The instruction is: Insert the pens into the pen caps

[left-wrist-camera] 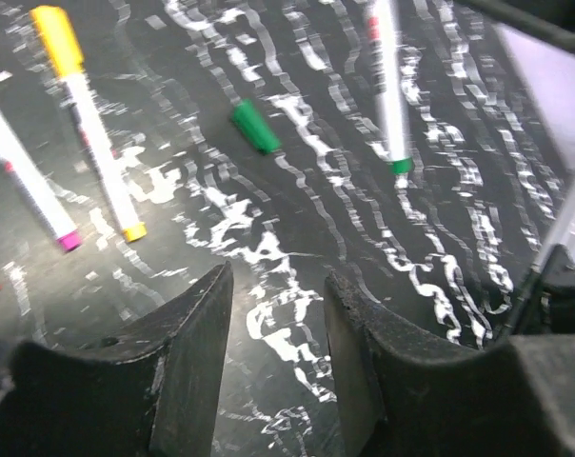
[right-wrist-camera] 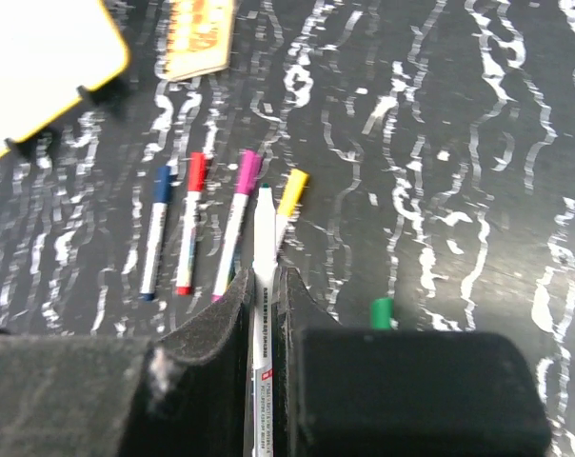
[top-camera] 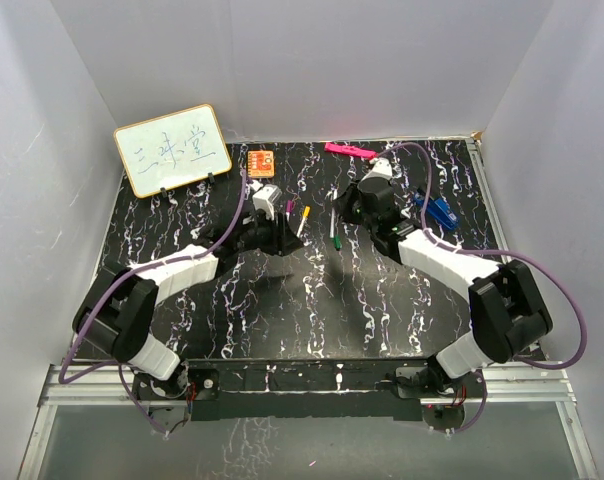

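Four caps already carry their pens, in a row on the counter (top-camera: pixel 382 300): blue-capped pen (right-wrist-camera: pixel 155 238), red-capped pen (right-wrist-camera: pixel 189 228), pink-capped pen (right-wrist-camera: pixel 232 228), yellow-capped pen (right-wrist-camera: pixel 291 190), side by side and roughly parallel.
One green cap (left-wrist-camera: pixel 256 127): lying alone on its side on the counter, holding nothing.
One uncapped pen, green tip (right-wrist-camera: pixel 264 238): clenched between the fingers of the right end effector (right-wrist-camera: pixel 265 281), tip pointing forward, just beside the yellow-capped pen.
Left end effector (left-wrist-camera: pixel 276 314): released, jaws apart, only counter showing in the gap.

Edges: whiteboard (top-camera: pixel 172 150) at the far left corner; orange card (top-camera: pixel 261 162) and pink bar (top-camera: pixel 348 149) along the far edge; blue object (top-camera: pixel 439 212) just right of the right arm. White walls on three sides. The near half between the two arms shows only marbled surface.

Position: green cap ahead of the left end effector, well apart from it; seen from the right wrist, it sits just right of the fingers holding the pen
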`<act>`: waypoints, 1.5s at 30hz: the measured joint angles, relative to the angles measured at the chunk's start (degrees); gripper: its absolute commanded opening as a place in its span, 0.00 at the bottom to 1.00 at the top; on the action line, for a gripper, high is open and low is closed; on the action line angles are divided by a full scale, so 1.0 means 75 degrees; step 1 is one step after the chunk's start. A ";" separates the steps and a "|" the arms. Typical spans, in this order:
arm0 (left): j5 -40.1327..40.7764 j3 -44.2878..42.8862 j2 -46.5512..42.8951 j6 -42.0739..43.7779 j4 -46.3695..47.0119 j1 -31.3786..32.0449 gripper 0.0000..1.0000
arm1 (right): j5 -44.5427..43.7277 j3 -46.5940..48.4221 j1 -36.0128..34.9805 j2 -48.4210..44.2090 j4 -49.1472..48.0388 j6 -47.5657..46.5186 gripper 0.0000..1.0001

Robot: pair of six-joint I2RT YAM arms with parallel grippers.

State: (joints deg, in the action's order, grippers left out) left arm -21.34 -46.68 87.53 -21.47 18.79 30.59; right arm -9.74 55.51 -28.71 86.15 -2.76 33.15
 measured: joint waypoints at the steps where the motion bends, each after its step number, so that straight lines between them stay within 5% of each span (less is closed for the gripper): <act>1: -0.0245 0.0137 0.0000 -0.0044 0.0306 0.0000 0.46 | 0.0172 -0.0093 0.0000 -0.0067 -0.0254 0.0017 0.00; 13: -0.1935 0.0455 0.0192 -0.0985 0.3343 0.0003 0.52 | 0.1612 -0.0781 0.0000 -0.0379 -0.1711 0.0265 0.00; 34: -0.2177 0.0207 0.0866 -0.1751 0.3978 0.0003 0.52 | 0.2247 -0.0889 -0.0251 -0.0618 -0.2550 0.0458 0.00; 38: -0.2229 0.0184 0.1003 -0.1938 0.4199 0.0003 0.43 | 0.2259 -0.0889 -0.0335 -0.0539 -0.2605 0.0455 0.00; 40: -0.2247 0.0184 0.1040 -0.2025 0.4272 0.0003 0.32 | 0.2259 -0.0889 -0.0358 -0.0522 -0.2617 0.0455 0.00; 43: -0.2279 0.0184 0.1049 -0.2116 0.4363 0.0003 0.02 | 0.2253 -0.0889 -0.0367 -0.0522 -0.2629 0.0452 0.00; 45: -0.2162 0.0189 0.1049 -0.2224 0.4360 -0.0003 0.00 | 0.2264 -0.0889 -0.0367 -0.0522 -0.2690 0.0437 0.00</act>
State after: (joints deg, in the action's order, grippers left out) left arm -37.56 -45.25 95.39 -38.15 51.48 30.57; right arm 7.25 48.84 -31.46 82.24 -22.94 36.42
